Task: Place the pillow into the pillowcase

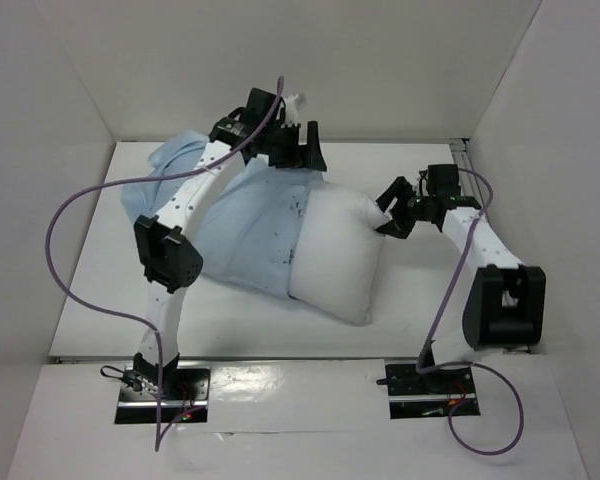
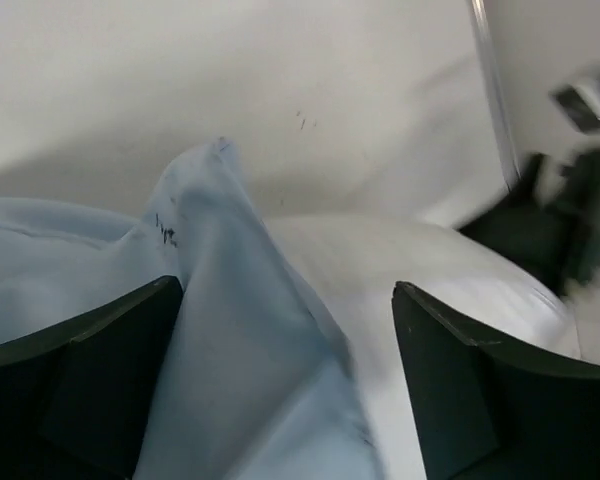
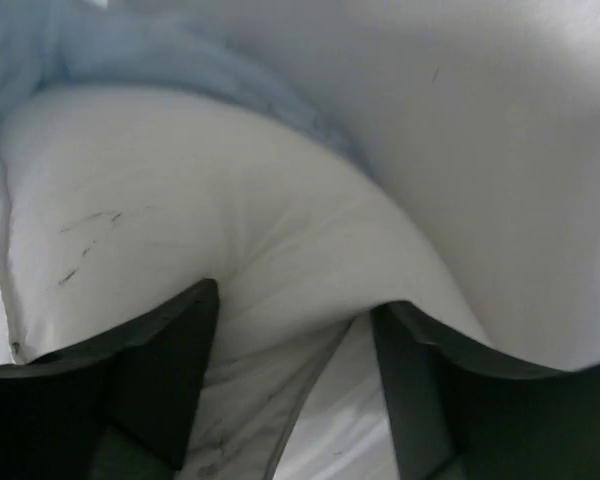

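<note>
A: There's the pillow [image 1: 335, 260]: plump, white, lying mid-table. Its right half is bare and its left half is tucked inside the pillowcase [image 1: 235, 225].

B: And that pillowcase is pale blue, thin and creased, trailing off to the far left across the table [image 1: 100, 320].

A: From above, the left gripper [image 1: 298, 150] hangs at the far side, by the far end of the cloth's open edge. The right gripper [image 1: 392, 212] is at the pillow's far right corner.

B: The overhead shot won't give me the jaws, though. The left wrist camera does: fingers [image 2: 80, 380] spread wide, with a ridge of blue cloth standing up between them. It leans against the left one and is well clear of the right.

A: So nothing is pinched there.

B: Right. Now the right wrist camera: jaws parted fairly wide, with the pillow's rounded corner bulging into the gap. It also picks up a seam line and fine dark marks on the white fabric, which you can't make out from above.

A: Is it gripping?

B: It's parted around the corner. Whether the pads press on it, I can't tell.
</note>
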Robot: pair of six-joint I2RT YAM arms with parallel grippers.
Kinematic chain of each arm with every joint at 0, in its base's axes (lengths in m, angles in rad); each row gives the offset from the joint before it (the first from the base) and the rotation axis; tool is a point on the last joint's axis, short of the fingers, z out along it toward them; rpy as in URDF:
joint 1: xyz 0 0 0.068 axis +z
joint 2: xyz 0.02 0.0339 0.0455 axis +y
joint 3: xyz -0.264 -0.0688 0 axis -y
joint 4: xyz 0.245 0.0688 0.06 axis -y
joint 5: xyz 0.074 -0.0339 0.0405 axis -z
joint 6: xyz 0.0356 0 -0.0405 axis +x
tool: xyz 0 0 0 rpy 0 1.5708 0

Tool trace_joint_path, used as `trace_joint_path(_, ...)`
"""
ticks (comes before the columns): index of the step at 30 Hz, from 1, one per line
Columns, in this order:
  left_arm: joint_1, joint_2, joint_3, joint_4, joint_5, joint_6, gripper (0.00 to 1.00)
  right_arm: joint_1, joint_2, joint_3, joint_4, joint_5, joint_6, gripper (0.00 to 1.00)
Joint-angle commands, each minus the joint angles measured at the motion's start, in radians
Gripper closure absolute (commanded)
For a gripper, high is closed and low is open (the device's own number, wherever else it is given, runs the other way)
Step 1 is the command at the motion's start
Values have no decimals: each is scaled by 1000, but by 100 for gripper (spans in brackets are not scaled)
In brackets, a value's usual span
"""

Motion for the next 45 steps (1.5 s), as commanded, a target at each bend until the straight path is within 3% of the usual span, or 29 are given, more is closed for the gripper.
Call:
trace_joint_path(1, -26, -262, 22, 49, -115, 99, 0, -22, 154, 86, 181, 95, 13, 25)
trace_joint_path(5, -40, -317, -47, -35, -234, 153, 6, -72, 189, 183, 86, 232, -26, 10)
trace_joint_path(10, -153, -377, -214, -59, -431, 164, 9, -148, 43, 162, 75, 328, -64, 1)
trace_joint_path(17, -271, -341, -317, -94, -721, 113, 6, -148, -80, 78, 9, 332, -178, 1)
trace_joint_path(21, -305, -341, -398, -105, -779, 78, 5, -148, -148, -7, -14, 295, -222, 1)
trace_joint_path(24, -316, -327, -437, -114, -811, 64, 10, -148, -172, -64, -23, 241, -245, 1)
trace_joint_path(25, -316, -315, -437, -123, -831, 34, 15, -148, -182, -74, -23, 229, -260, 1)
trace_joint_path(26, -325, -305, -437, -153, -851, 20, 27, -148, -182, -91, -35, 191, -270, 1)
trace_joint_path(34, -316, -360, -426, -201, -910, -14, 51, -50, -173, -162, 17, -42, -356, 1)
trace_joint_path(37, -316, -373, -426, -201, -875, -14, 74, 2, -163, -200, 111, -111, -325, 1)
trace_joint_path(38, -316, -383, -414, -212, -859, -14, 89, 19, -163, -209, 138, -112, -286, 2)
trace_joint_path(39, -316, -384, -393, -212, -836, 1, 99, 38, -163, -228, 170, -112, -265, 4)
trace_joint_path(40, -316, -384, -379, -212, -780, 13, 100, 80, -154, -228, 248, -112, -215, 6)
trace_joint_path(42, -325, -384, -325, -198, -700, 35, 100, 139, -131, -243, 346, -112, -154, 39)
trace_joint_path(44, -351, -384, -276, -162, -525, 71, 100, 163, -99, -234, 490, -112, -60, 73)
trace_joint_path(45, -351, -358, -198, -126, -452, 82, 100, 164, -76, -216, 529, -112, -28, 100)
